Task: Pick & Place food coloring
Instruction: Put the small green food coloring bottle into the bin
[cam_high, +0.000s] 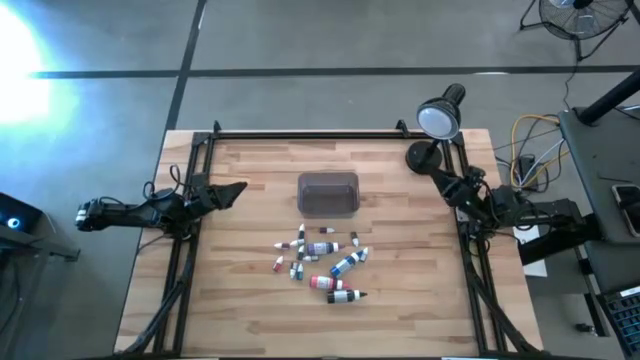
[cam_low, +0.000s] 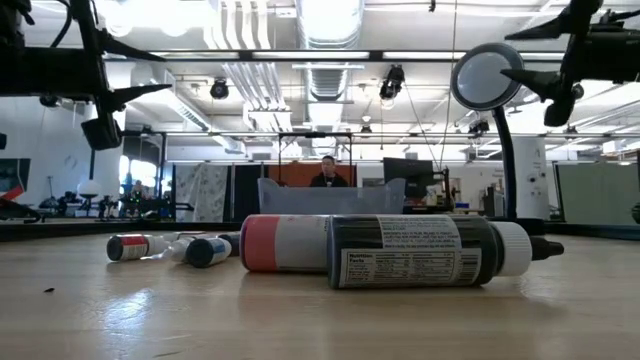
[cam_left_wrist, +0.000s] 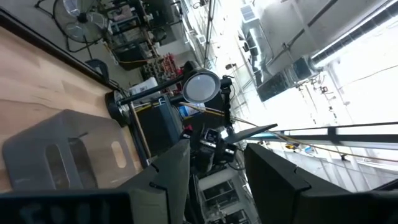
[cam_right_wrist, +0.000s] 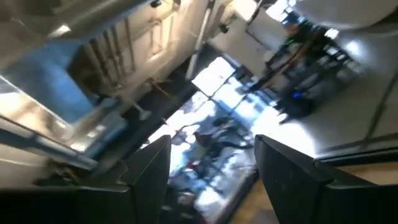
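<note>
Right wrist camera looks up and out past the right gripper (cam_right_wrist: 211, 168), two dark fingers (cam_right_wrist: 146, 165) standing apart with nothing between them (only a blurred, bright room beyond), and a sliver of wooden tabletop (cam_right_wrist: 367, 171) at the edge.

**Butcher-block table, bottles scattered near the front**

A pale wooden plank table (cam_high: 250, 310) with a black metal frame carries everything. A clear grey rectangular plastic tray (cam_high: 328, 194) sits near its middle. Just in front of it lies a loose cluster of tiny food-coloring dropper bottles (cam_high: 322, 263), all on their sides, red, blue and dark. A black round-headed desk lamp (cam_high: 437, 125) stands at the far right corner.
</note>
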